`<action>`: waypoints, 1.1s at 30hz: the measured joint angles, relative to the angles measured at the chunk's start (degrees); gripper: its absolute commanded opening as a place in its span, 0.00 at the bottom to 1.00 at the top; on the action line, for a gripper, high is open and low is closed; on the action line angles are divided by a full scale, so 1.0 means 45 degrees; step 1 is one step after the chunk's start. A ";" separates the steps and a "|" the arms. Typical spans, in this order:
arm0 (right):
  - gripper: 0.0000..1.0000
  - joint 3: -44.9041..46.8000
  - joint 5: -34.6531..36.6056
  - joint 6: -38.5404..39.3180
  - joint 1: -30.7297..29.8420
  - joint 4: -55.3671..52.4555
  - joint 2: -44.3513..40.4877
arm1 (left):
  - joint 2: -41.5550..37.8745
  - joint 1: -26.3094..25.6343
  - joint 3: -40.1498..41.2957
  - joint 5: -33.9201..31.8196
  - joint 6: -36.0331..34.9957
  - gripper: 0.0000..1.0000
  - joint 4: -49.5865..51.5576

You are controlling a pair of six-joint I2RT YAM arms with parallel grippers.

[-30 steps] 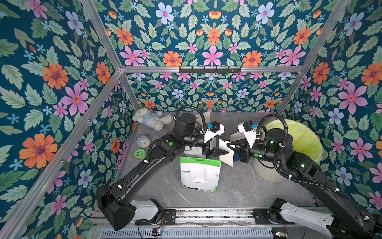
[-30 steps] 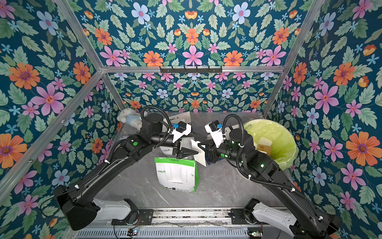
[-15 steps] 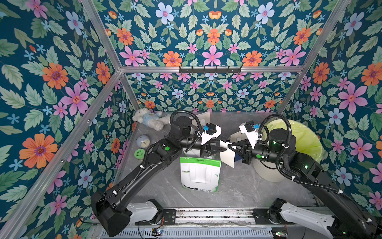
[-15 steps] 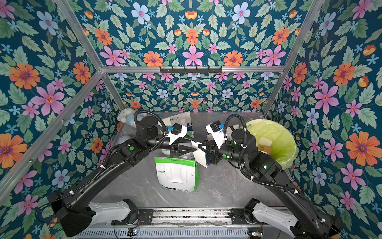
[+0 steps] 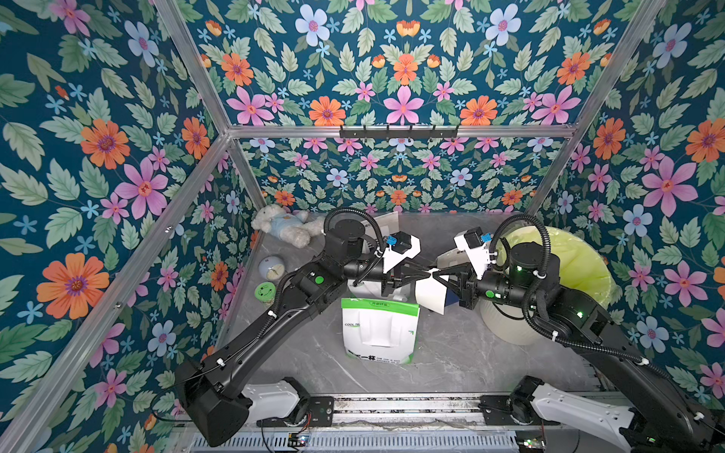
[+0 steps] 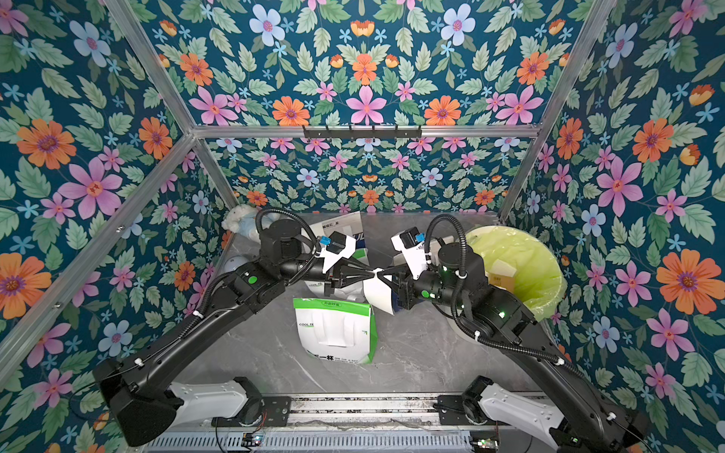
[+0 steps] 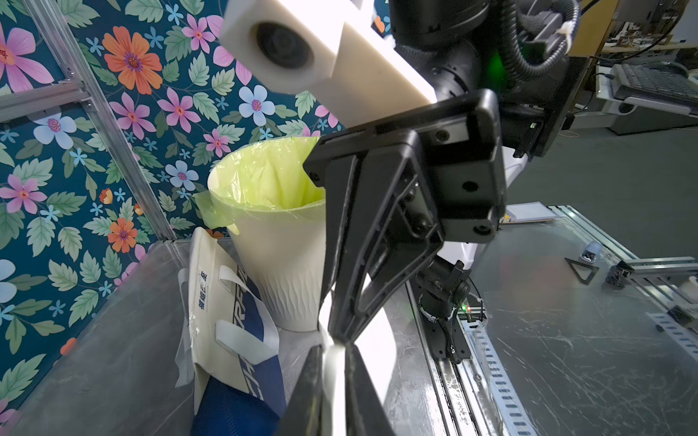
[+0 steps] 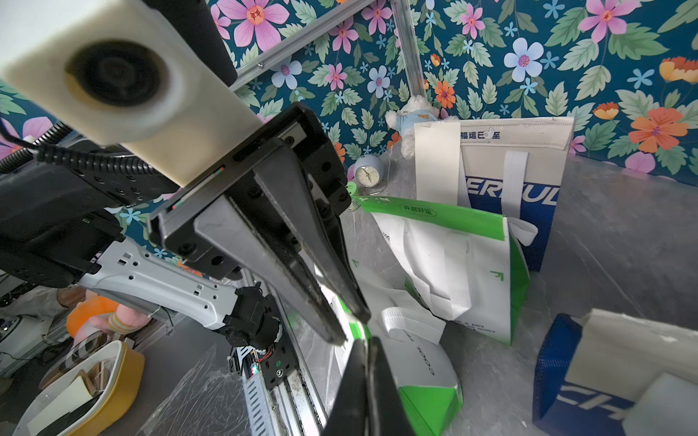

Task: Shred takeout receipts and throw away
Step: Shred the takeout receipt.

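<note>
Left gripper (image 5: 428, 276) closes on the takeout receipt (image 5: 429, 295), jaws wide a second ago | right gripper (image 5: 436, 274) grips the same top edge, tip to tip | sheet hangs mid-air near the bin (image 5: 506, 329) | tearing can likely begin

Bin (image 5: 506, 325): one, lined yellow-green.
Robot arms (image 5: 274, 325): two.
White-and-green bags: two, an upright green bag (image 5: 376, 333) and a second green bag (image 8: 426, 373), both near the bin.
White-and-blue bags: two, one blue bag (image 7: 234, 321) just beside the bin and a far blue bag (image 8: 528, 196) well apart from it.
Takeout receipts countable: two, one receipt (image 5: 429, 294) near the bin and a second receipt (image 8: 438, 162) well apart from it.
Toy bear (image 5: 282, 229), clock (image 5: 271, 268), green tub (image 5: 266, 292): one each, well apart from the bin.
</note>
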State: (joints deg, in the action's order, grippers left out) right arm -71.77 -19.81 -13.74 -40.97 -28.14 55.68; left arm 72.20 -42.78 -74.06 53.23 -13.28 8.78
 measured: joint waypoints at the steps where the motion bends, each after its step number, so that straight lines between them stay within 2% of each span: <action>1: 0.00 0.0010 0.0058 -0.0005 0.0000 0.0000 -0.0019 | -0.0029 0.0000 0.0015 -0.0034 -0.0005 0.05 -0.0010; 3: 0.00 0.0010 0.0126 0.0000 0.0000 -0.0005 -0.0029 | -0.0068 0.0000 0.0024 -0.0073 -0.0015 0.00 -0.0019; 9: 0.00 0.0010 0.0185 -0.0039 0.0010 -0.0019 -0.0053 | -0.0068 0.0000 0.0049 -0.0209 -0.0010 0.00 -0.0034; 12: 0.22 0.0010 0.0321 -0.0141 0.0015 -0.0039 -0.0053 | -0.0034 -0.0005 0.0049 -0.0257 -0.0010 0.00 -0.0044; 14: 0.26 0.0005 0.0491 -0.0180 0.0015 -0.0073 -0.0053 | -0.0015 -0.0005 0.0073 -0.0335 -0.0010 0.00 -0.0034; 17: 0.26 -0.0165 0.0491 -0.0185 0.0024 -0.0107 0.0015 | -0.0010 -0.0053 0.0073 -0.0549 -0.0053 0.00 -0.0010; 27: 0.07 -0.0913 -0.0170 -0.0185 0.0024 -0.0437 0.0729 | 0.0112 -0.0374 0.0044 -0.1083 -0.0389 0.00 0.0228; 33: 0.08 -0.0845 -0.0175 -0.0185 0.0024 -0.0515 0.0656 | -0.0005 -0.0413 0.0058 -0.1399 -0.0471 0.00 0.0355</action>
State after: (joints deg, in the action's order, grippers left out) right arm -75.57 -20.60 -14.57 -40.86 -30.46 58.63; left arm 72.18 -44.64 -73.80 46.94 -15.40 10.37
